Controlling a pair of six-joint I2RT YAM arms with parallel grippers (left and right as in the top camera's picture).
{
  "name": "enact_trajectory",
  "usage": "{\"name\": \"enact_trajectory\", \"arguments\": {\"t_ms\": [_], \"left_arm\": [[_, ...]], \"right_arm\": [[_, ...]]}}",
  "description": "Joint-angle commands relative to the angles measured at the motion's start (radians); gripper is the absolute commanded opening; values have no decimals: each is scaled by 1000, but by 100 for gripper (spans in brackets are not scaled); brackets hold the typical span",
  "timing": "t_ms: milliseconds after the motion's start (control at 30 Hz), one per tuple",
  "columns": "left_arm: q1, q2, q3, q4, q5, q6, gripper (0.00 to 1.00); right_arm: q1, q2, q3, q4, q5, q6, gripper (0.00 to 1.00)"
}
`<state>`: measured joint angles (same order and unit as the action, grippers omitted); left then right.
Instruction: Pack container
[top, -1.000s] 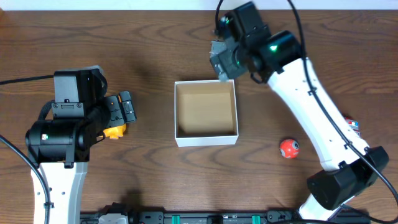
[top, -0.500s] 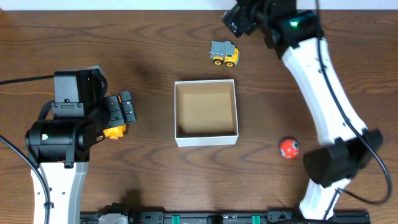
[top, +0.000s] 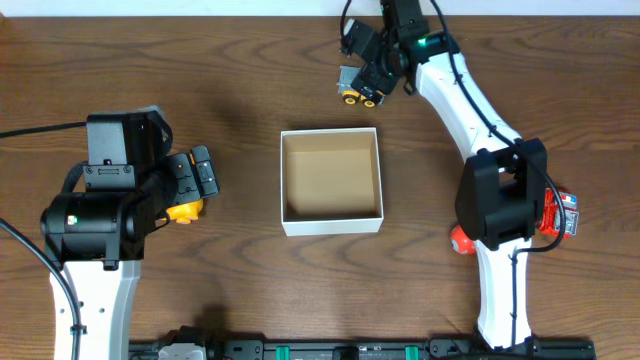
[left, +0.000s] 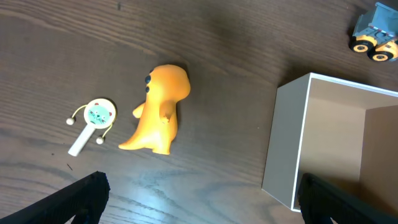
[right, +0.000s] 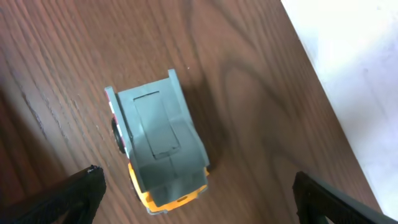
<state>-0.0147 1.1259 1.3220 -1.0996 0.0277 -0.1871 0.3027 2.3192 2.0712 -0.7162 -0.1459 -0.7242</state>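
The container (top: 332, 224), a white-walled box with a brown inside, stands mid-table with nothing in it; its near corner shows in the left wrist view (left: 283, 143). A grey and yellow toy truck (top: 350, 93) lies on the table behind the box, also in the right wrist view (right: 158, 149). My right gripper (top: 368, 72) is open just above the truck, fingers apart on either side (right: 199, 205), not touching it. My left gripper (top: 200, 178) is open and empty (left: 199, 202), near an orange toy dinosaur (left: 158, 112) left of the box.
A small white and green rattle toy (left: 93, 117) lies left of the dinosaur. A red ball (top: 460, 240) and a red and white object (top: 567, 210) lie at the right, partly behind my right arm. The table's back edge (right: 348, 68) is close to the truck.
A second ago my right gripper was at the box's back right corner. It then drew back, leaving the truck on the table behind the box, and now hovers over it. The left arm is still.
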Motion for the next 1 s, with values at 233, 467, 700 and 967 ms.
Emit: {"name": "enact_trajectory", "arguments": {"t_ms": [233,467,700,967], "left_arm": [[5,4,19,3,10,-13,98],[5,4,19,5,10,-13,98],[5,4,19,5,10,-13,98],[5,4,19,5,10,-13,98]], "right_arm": [[-8,45,8,-14,-117,-17,99],[-9,66,8,-16,-117,-17,99],[-8,106,8,-17,-129,-13,99],[-15,128,8,12,-128,-13,99]]}}
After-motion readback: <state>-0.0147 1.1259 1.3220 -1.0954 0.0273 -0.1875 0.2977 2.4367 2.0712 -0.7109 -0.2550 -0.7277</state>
